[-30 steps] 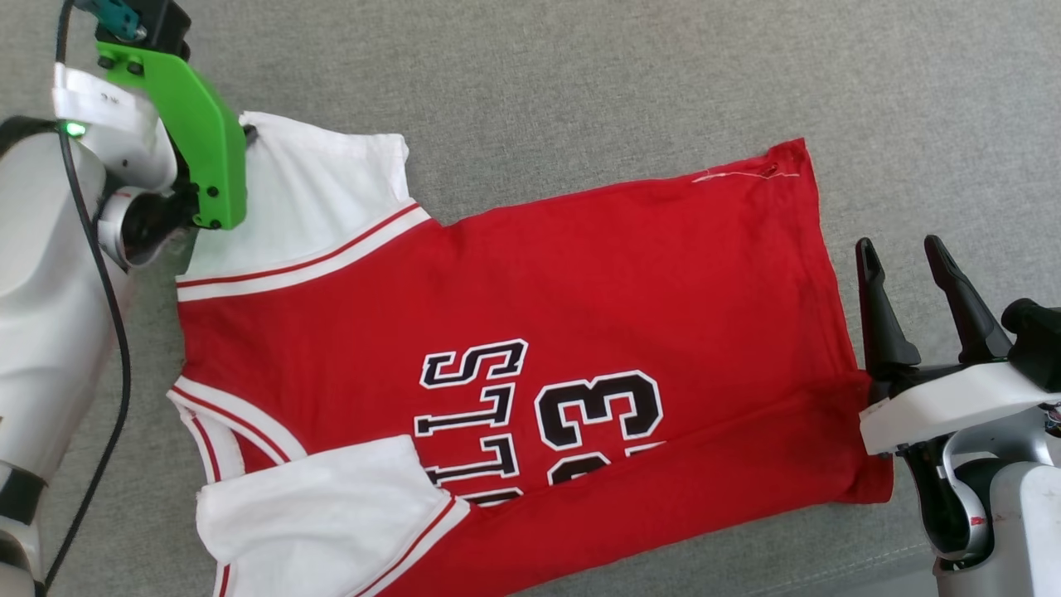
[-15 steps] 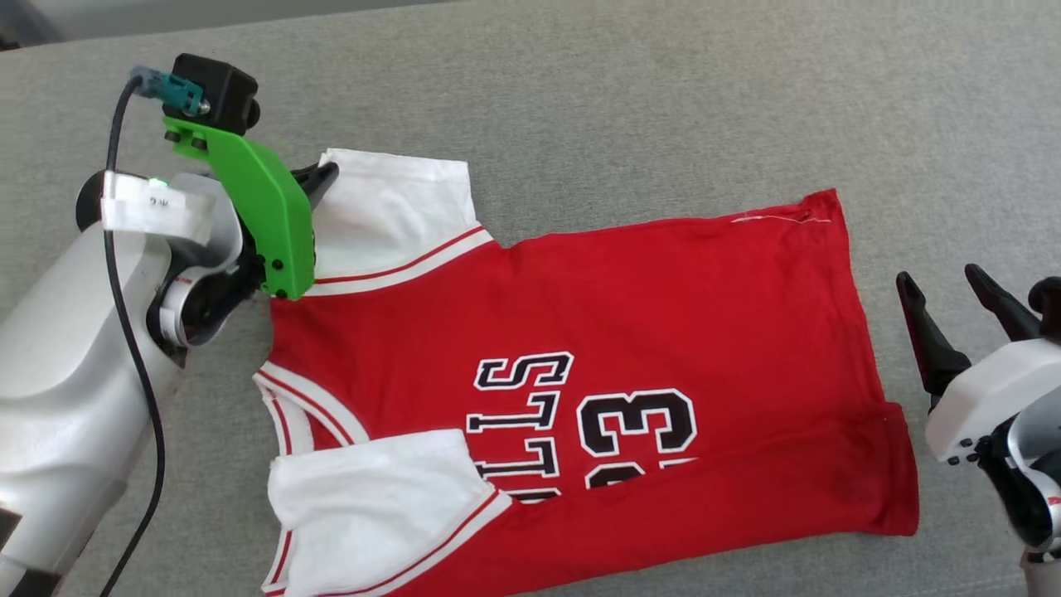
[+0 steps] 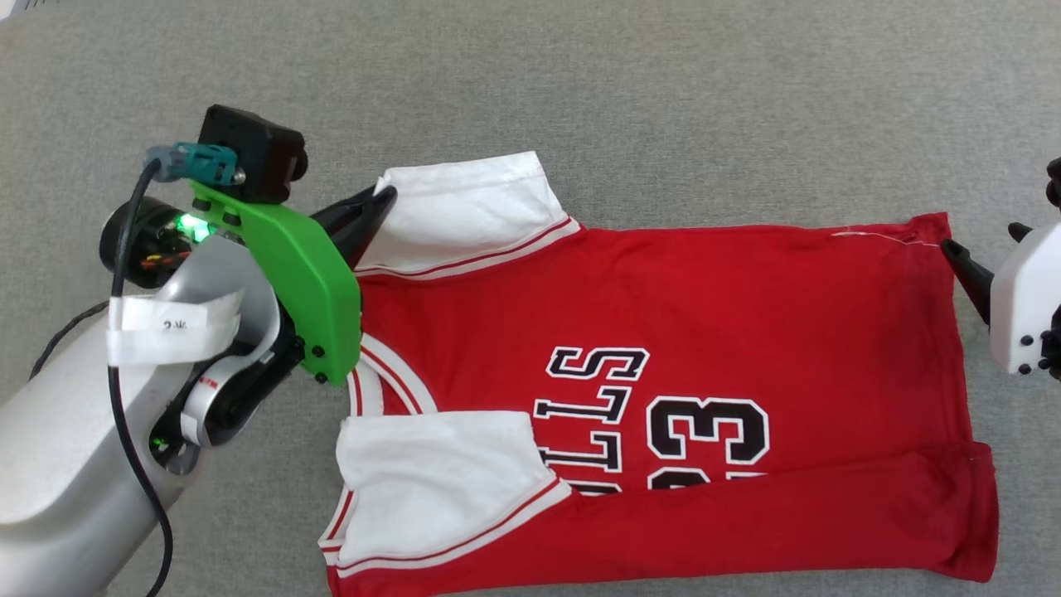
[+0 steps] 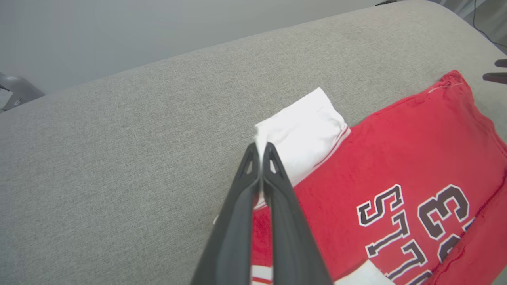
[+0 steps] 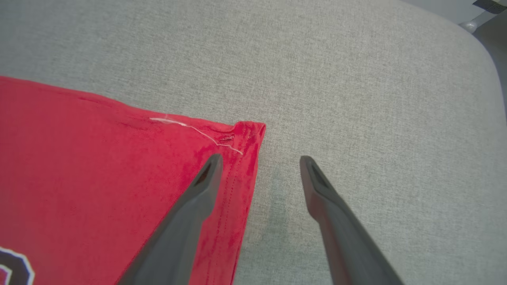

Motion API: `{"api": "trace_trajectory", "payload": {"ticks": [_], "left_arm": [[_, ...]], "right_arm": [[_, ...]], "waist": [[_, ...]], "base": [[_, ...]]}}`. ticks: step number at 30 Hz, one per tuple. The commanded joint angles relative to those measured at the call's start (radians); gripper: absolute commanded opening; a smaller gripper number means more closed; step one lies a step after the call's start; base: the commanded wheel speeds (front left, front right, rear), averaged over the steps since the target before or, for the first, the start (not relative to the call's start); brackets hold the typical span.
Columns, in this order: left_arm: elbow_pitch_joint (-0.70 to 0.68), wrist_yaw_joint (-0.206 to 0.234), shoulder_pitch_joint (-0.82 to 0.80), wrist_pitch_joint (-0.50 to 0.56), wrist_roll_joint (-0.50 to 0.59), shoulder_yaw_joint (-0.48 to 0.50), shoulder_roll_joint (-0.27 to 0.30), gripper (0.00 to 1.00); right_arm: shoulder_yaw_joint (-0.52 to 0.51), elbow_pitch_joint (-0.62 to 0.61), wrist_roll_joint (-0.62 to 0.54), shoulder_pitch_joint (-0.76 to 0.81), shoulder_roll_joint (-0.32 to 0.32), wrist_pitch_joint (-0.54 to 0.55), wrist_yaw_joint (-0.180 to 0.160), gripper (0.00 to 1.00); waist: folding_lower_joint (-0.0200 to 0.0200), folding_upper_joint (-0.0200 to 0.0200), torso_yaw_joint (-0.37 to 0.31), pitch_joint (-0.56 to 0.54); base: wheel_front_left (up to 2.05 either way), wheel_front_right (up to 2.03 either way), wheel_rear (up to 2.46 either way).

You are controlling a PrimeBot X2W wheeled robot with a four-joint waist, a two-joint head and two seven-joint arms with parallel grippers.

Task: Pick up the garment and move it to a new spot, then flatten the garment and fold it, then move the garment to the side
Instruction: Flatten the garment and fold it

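Left end effector [image 4: 260, 147] clamps the garment [image 4: 396, 158] at its white sleeve.

Light is bright, even and soft in all three views, without hard glare. In the head view the shirt's [image 3: 663, 315] white sleeve [image 3: 464, 199] at 11 o'clock is nearly washed out, and a small green lamp [image 3: 189, 224] glows at 9 o'clock. Both wrist views bow the grey cushion's [image 4: 119, 158] edge around 2 o'clock. A faint shadow lies between the right gripper's [image 5: 260, 159] fingers [image 5: 178, 229], toward 6 o'clock, where they blur.
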Motion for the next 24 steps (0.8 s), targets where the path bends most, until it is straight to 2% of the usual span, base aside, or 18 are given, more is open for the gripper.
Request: {"api": "trace_trajectory", "payload": {"ticks": [1, 9, 19, 20, 21, 22, 24], "left_arm": [[-0.026, 0.010, 0.020, 0.000, 0.012, -0.002, 0.006, 0.00], [-0.105, 0.024, 0.022, 0.001, 0.037, -0.022, -0.001, 0.00], [-0.093, 0.010, 0.030, -0.014, 0.027, -0.035, -0.021, 0.00], [-0.088, 0.009, 0.031, -0.015, 0.027, -0.034, -0.021, 0.00], [-0.083, 0.009, 0.033, -0.018, 0.027, -0.034, -0.020, 0.00], [-0.079, 0.009, 0.035, -0.020, 0.026, -0.034, -0.020, 0.00], [-0.067, 0.009, 0.040, -0.026, 0.022, -0.033, -0.022, 0.00]], "right_arm": [[0.013, 0.024, 0.005, -0.032, -0.016, 0.017, -0.001, 1.00], [0.058, 0.152, -0.007, -0.108, -0.039, 0.072, -0.001, 1.00], [0.158, 0.255, 0.017, -0.108, -0.034, 0.035, -0.001, 1.00], [0.167, 0.263, 0.021, -0.106, -0.035, 0.032, -0.001, 0.57], [0.178, 0.272, 0.025, -0.104, -0.037, 0.027, -0.001, 0.22], [0.184, 0.278, 0.028, -0.104, -0.038, 0.019, -0.001, 0.00], [0.187, 0.292, 0.036, -0.105, -0.039, -0.010, -0.001, 0.00]], "waist": [[0.0000, 0.0000, 0.036, 0.031], [0.0000, 0.0000, 0.078, 0.054], [0.0000, 0.0000, 0.093, 0.065], [0.0000, 0.0000, 0.093, 0.064], [0.0000, 0.0000, 0.093, 0.063], [0.0000, 0.0000, 0.093, 0.061], [0.0000, 0.0000, 0.092, 0.053]], "base": [[0.00, 0.00, 0.00], [0.00, 0.00, 0.00], [0.00, 0.00, 0.00], [0.00, 0.00, 0.00], [0.00, 0.00, 0.00], [0.00, 0.00, 0.00], [0.00, 0.00, 0.00]]}}
